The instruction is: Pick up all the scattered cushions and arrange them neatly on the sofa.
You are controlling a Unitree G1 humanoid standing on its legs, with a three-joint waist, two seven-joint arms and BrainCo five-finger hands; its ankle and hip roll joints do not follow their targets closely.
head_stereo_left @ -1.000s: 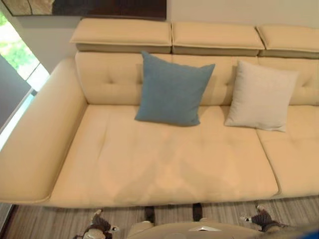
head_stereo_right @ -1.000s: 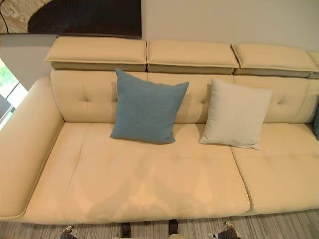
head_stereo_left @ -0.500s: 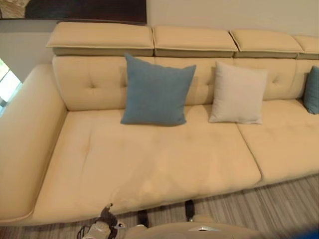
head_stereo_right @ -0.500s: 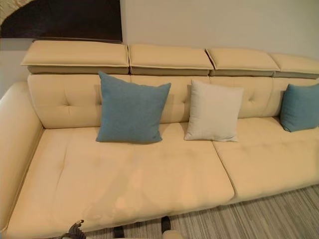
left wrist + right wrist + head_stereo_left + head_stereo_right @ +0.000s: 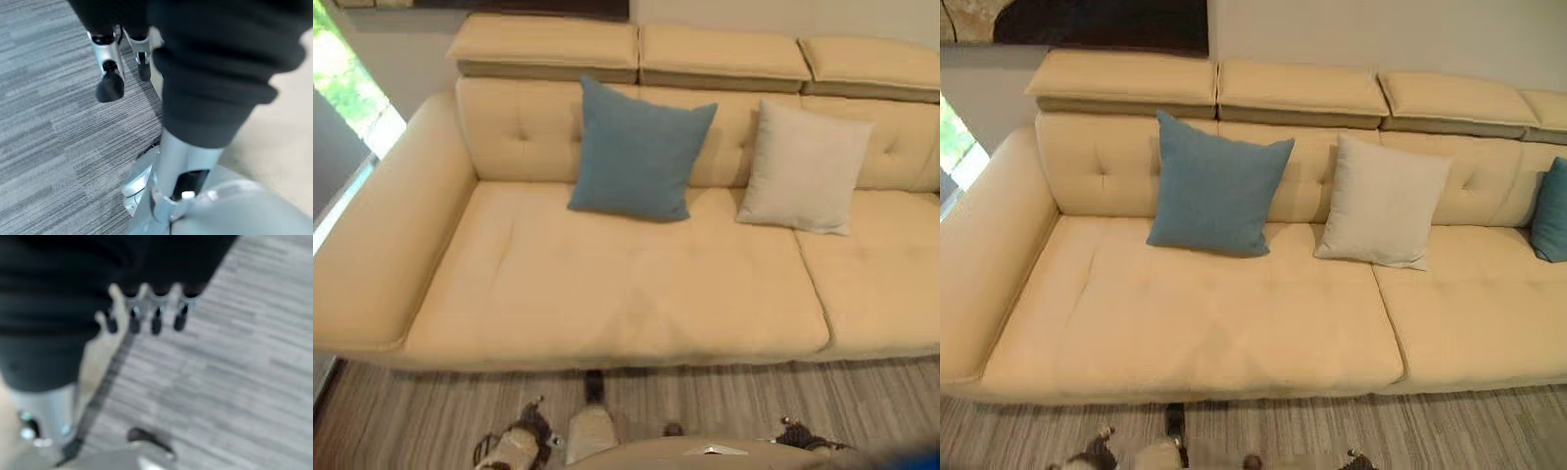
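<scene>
Left eye view: blue cushion point(image 5: 640, 152) at twelve o'clock and cream cushion point(image 5: 803, 168) at one lean on the sofa point(image 5: 607, 284); left robot hand point(image 5: 514, 448) and right robot hand point(image 5: 146, 308) hang empty, fingers relaxed.

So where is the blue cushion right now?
The blue cushion leans upright against the sofa backrest, near the middle in the left eye view, with the cream cushion beside it on the robot's right, not touching.

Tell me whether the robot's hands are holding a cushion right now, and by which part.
Nothing is held. The left hand and right hand hang empty over the floor, fingers relaxed. The blue cushion and cream cushion lean on the sofa.
</scene>
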